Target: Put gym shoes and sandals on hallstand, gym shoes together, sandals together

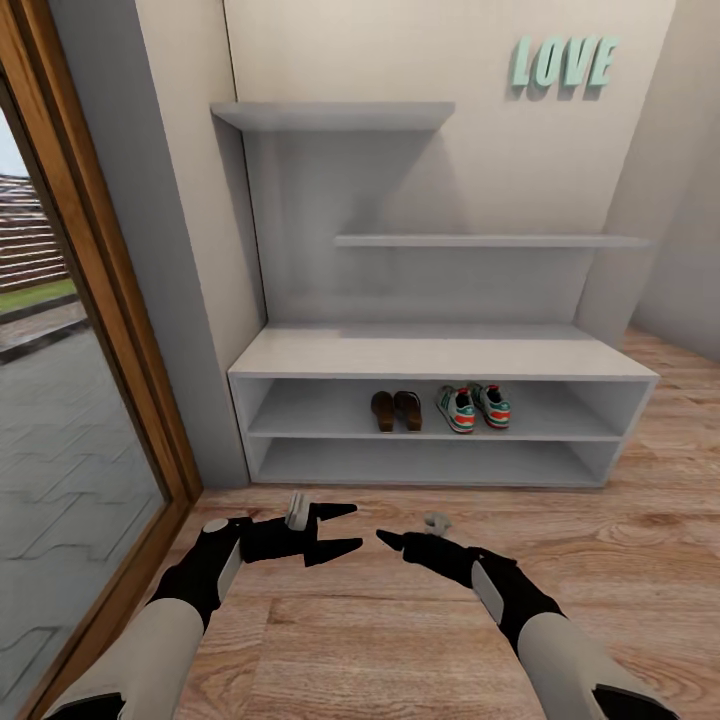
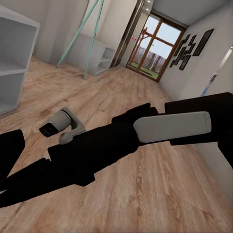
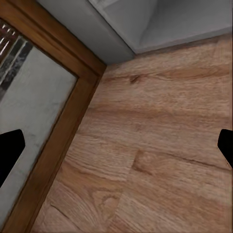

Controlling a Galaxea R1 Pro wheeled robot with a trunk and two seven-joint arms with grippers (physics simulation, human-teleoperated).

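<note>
The light-grey hallstand (image 1: 440,352) stands against the wall ahead. On its upper cubby tier the two brown sandals (image 1: 397,410) lie side by side. Just right of them, the two white gym shoes (image 1: 473,406) also sit together. Both grippers hover low over the corridor floor (image 1: 400,640) in front of the rack, pointing at each other. My left gripper (image 1: 348,530) is open and holds nothing. My right gripper (image 1: 390,540) is open too; its wrist view shows the black fingertips (image 3: 10,150) far apart over bare planks. The left wrist view looks across my right forearm (image 2: 170,126).
A wood-framed glass door (image 1: 110,300) runs along the left, close to my left arm. Teal LOVE letters (image 1: 563,63) hang above the rack's slab shelves. In the left wrist view the corridor stretches to a far glazed door (image 2: 153,46), past a teal-legged stand (image 2: 85,34).
</note>
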